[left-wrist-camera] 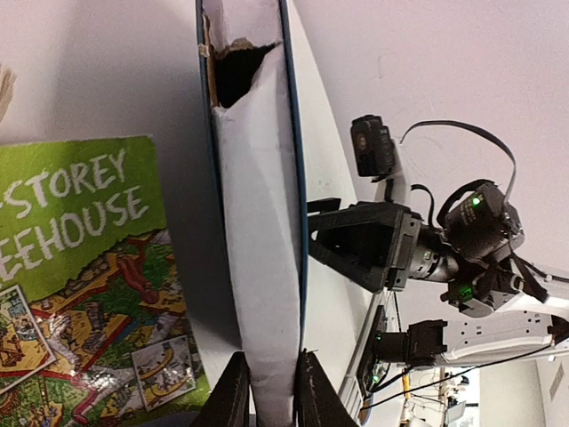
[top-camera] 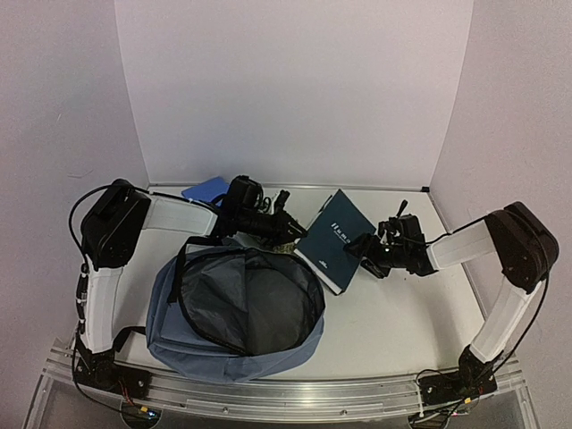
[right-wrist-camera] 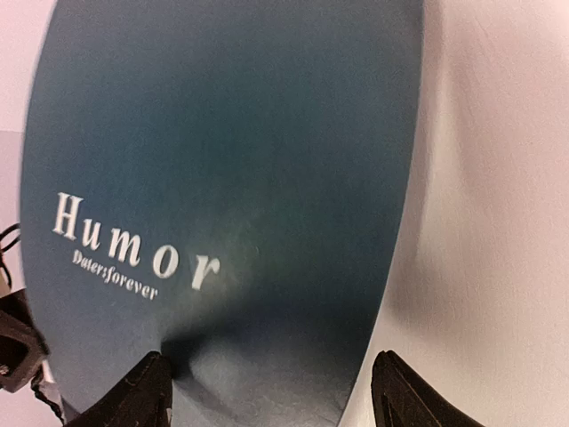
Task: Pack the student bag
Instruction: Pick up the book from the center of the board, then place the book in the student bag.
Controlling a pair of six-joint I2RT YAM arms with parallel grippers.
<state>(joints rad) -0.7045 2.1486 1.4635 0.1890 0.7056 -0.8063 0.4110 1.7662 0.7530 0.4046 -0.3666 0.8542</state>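
Closest up is the student bag, slumped on the near-left of the table, zip mouth gaping, dark lining showing. Just far-right of it the teal Humor book sits between the two arms. Left tool is clenched on its white page edge; right tool is spread wide at the cover, gripping nothing. I'd hold that pinch firm, steady the cover with the right one, then swing near-left over the mouth and lower it edge-first. Green treehouse book lies alongside. Table's white, with plain white walls.
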